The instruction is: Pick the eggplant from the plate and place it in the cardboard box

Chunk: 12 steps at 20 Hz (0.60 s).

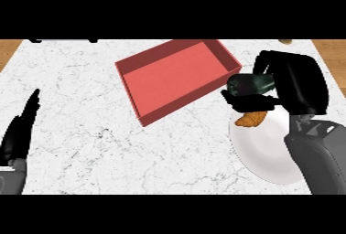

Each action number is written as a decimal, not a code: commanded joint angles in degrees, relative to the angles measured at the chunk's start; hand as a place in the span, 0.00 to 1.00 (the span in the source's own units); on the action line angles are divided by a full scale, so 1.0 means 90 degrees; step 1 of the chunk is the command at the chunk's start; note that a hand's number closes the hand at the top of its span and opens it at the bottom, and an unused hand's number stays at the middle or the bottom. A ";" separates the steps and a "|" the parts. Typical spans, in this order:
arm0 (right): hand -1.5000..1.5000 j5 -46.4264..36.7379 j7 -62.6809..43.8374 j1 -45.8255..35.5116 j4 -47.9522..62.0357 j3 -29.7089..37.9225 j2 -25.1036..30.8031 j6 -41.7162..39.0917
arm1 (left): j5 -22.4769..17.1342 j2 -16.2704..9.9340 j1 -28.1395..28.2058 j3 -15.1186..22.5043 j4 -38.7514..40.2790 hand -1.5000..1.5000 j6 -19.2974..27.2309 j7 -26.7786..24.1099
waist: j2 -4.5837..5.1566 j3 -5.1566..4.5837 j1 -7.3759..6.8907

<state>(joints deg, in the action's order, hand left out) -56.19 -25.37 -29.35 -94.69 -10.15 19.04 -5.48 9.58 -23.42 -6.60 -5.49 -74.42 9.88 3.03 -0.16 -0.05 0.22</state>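
Down at the lower right of the frame, my grey right forearm point(316, 155) rises from the bottom edge and covers part of the white plate point(267, 151). That plate lies on the marble worktop point(81, 109) in the lower right, with its upper end under my right hand point(294, 84). My right hand shows black in the upper right of the frame, and its fingers point(251, 101) are curled round the eggplant point(250, 82), a dark green-black body that peeks out at the hand's left side. The eggplant sits over the upper end of the plate, just beside the right corner of the cardboard box point(177, 75), and I cannot tell whether it touches the plate or is off it. Just below my curled fingers an orange-brown piece of food point(249, 119) lies on the plate.

The cardboard box looks red, a shallow open tray set at a slant in the upper middle of the frame, with its floor bare. Its right wall stands close to my fingers.

At the left edge of the frame, my left hand point(19, 130) rests with its dark fingers straight and pointing up the picture, well apart from the box and the plate, holding nothing. Its grey forearm point(10, 180) shows at the lower left corner.
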 commanded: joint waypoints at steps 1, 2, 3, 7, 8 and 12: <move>1.00 0.0301 -0.0251 -0.0645 -0.0048 0.0114 -0.0468 -0.0374 | 0.0065 0.0062 0.0319 0.0089 -0.0587 0.50 -0.0047 0.0211 | 0.0004 0.0006 -0.0101; 1.00 0.0373 -0.0282 -0.0997 0.0139 0.0191 -0.0565 -0.0449 | 0.0018 -0.0093 0.0266 -0.0026 -0.0336 0.50 -0.0204 0.0025 | 0.0013 0.0004 -0.0103; 1.00 0.0417 -0.0250 -0.1402 0.0635 0.0288 -0.0760 -0.0284 | 0.0089 0.0158 -0.0047 0.0034 0.0008 0.50 -0.0004 -0.0058 | 0.0034 0.0002 -0.0105; 1.00 0.0313 -0.0676 -0.2416 0.1749 0.0391 -0.1576 0.0160 | 0.0088 0.0027 -0.0230 -0.0013 0.0077 0.50 -0.0163 -0.0049 | 0.0064 0.0000 -0.0205; 1.00 0.0524 -0.0459 -0.2321 0.1621 0.0665 -0.1361 0.0061 | -0.0133 -0.0080 0.0153 -0.0228 -0.0064 0.50 -0.0355 -0.0200 | 0.0031 0.0003 -0.0139; 1.00 0.0453 -0.0502 -0.3255 0.3130 0.0951 -0.1904 0.0776 | 0.0144 0.0092 -0.0383 -0.0077 0.0394 0.50 -0.0175 -0.0090 | 0.0071 0.0000 -0.0164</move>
<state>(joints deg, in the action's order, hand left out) -52.85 -29.02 -51.28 -75.75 -4.36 5.68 -1.67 10.33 -22.80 -7.49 -6.03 -73.62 8.44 2.40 0.26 -0.03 -1.06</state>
